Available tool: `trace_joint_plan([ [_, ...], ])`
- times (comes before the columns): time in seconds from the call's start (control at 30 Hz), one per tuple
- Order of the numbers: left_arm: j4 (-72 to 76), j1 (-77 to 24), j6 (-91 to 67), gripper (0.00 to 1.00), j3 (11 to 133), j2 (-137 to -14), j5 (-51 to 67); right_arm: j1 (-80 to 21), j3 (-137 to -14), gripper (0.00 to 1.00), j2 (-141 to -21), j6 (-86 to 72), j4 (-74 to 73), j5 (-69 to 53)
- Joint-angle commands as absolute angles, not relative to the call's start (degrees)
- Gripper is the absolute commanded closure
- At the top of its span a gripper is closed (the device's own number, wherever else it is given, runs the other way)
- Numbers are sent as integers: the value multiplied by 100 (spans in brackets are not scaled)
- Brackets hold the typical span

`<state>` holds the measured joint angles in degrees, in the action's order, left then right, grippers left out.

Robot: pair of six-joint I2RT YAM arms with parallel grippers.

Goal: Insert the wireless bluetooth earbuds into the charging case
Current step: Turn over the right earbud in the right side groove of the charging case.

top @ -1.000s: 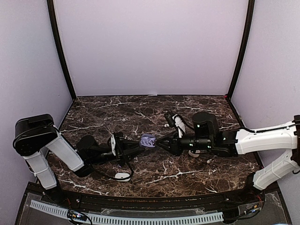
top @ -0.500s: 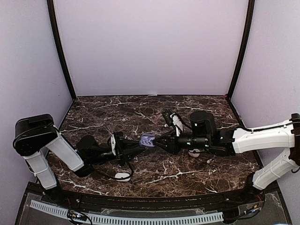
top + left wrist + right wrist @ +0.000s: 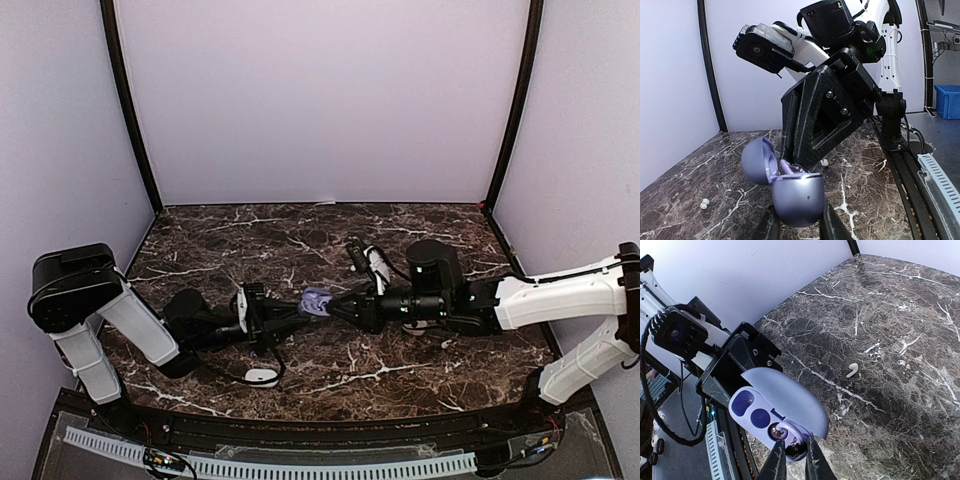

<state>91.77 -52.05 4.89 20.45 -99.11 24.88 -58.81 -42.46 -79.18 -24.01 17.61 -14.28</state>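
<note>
The charging case is lavender, rounded, and held above the table with its lid swung open. My left gripper is shut on its lower half. In the right wrist view the case shows two dark sockets. A lavender earbud sits at the near socket with my right gripper shut on it. From above, the left gripper and right gripper meet at the case mid-table. A white earbud lies loose on the marble.
Another white bud lies on the marble at the left, and one sits behind the case. A white rounded case rests by the left arm. A white object shows under the right arm. Lavender walls enclose the table.
The right arm has slid a little to the left, bringing its fingertips up against the open case. The left arm and the case have held still.
</note>
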Motion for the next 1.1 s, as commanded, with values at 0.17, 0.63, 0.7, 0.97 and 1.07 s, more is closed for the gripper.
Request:
trace_joint_plan([
  [0.17, 10326, -5238, 252, 84, 2170, -9892, 2478, -5861, -3836, 87, -7784, -2361, 2067, -1740],
  [0.63, 10237, -5238, 317, 84, 2105, -9865, 2599, -5858, -3950, 78, -7291, -1972, 1778, -1358],
  [0.7, 10117, -5238, 281, 84, 2127, -9811, 2710, -5854, -4078, 77, -7262, -1595, 1554, -1417],
  [0.97, 9063, -5152, -40, 87, 2316, -9314, 3449, -5853, -4084, 66, -6650, 713, 807, -1895],
  [1.07, 8472, -5034, -115, 88, 2403, -9040, 3851, -5854, -4143, 63, -6541, 1260, 542, -2063],
])
